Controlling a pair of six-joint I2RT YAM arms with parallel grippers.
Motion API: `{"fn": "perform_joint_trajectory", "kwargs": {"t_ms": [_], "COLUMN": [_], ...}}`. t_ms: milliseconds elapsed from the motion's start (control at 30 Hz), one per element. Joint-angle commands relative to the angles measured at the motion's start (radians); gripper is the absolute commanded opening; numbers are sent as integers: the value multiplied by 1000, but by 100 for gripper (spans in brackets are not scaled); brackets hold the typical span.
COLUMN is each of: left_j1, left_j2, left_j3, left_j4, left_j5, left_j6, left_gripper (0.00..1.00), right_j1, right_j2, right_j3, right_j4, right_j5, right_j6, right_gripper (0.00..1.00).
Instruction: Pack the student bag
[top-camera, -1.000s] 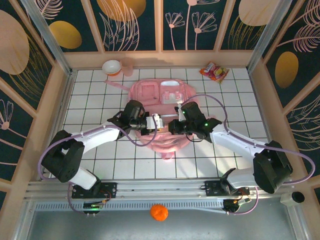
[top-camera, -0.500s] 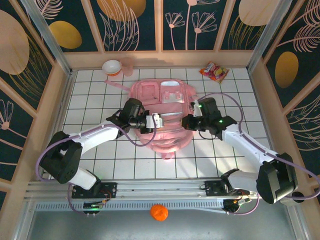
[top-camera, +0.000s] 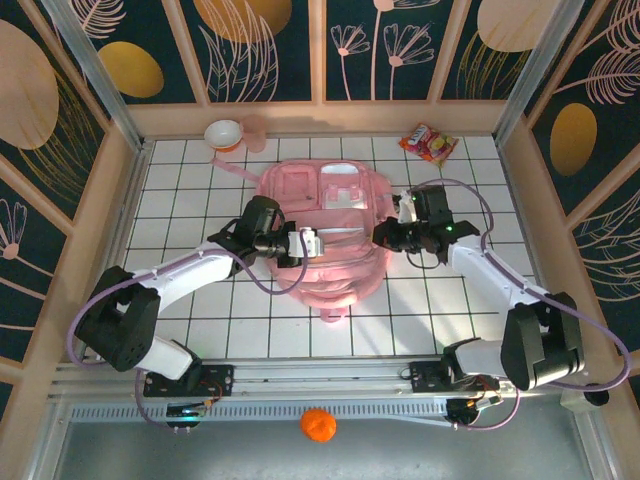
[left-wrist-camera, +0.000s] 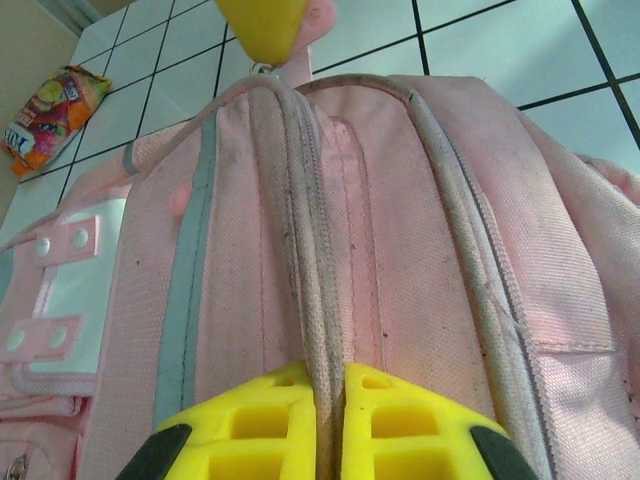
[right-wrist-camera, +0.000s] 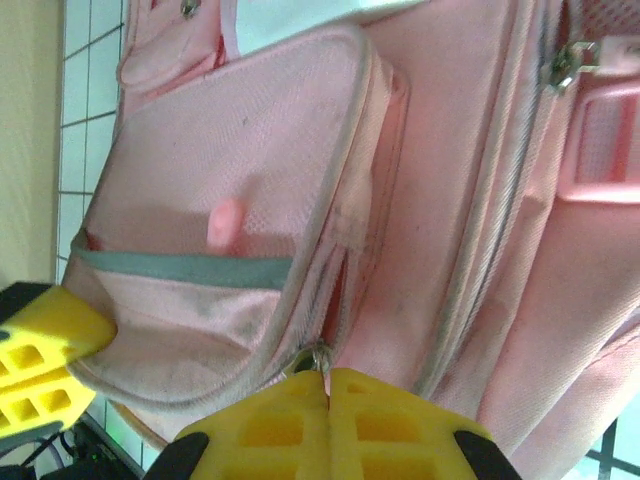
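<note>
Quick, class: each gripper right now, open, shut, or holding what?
Left gripper: shut on the student bag's seam.
Right gripper: shut on its zipper pull.

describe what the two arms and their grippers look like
The left arm and right arm are white with black joints, each with a looping lilac cable. The fingers are yellow blocks with square cut-outs, on black mounts.
</note>
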Motion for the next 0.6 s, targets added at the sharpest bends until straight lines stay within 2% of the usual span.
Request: {"fn": "perform_joint_trajectory", "kwargs": {"t_ms": [0,67,200,333,367,400,433,567], "left_j1": [24,23,22,23,23,25,28,72], "left_j2": [-57,-54,-56,-89,-102,-122,-143,-227], "left_j3": [-30,-31,-29,-57,-70,-86,-104,-171], "left_j4": [-130,-131,-115,-17,16,57,107,277], "left_j5": [121,164,185,150,148,136,126,74], "left_j6": [57,65,56,-44,-80,-135,-193,-430], "left_gripper": [0,0,0,20,30,83,99,99], "right_j1": [-84,-80,-28,-16,-15,-16,-15,-21], "right_j2": [38,66,100,88,71,46,19,-89], "right_j3": [27,31,39,38,34,25,17,-7], "right_j4": [101,165,235,212,206,204,201,186], "right_j5": [181,139,135,172,185,198,208,256], "right_j6": [-9,11,33,27,27,30,34,43], "right_gripper": [0,0,0,0,1,7,17,39]}}
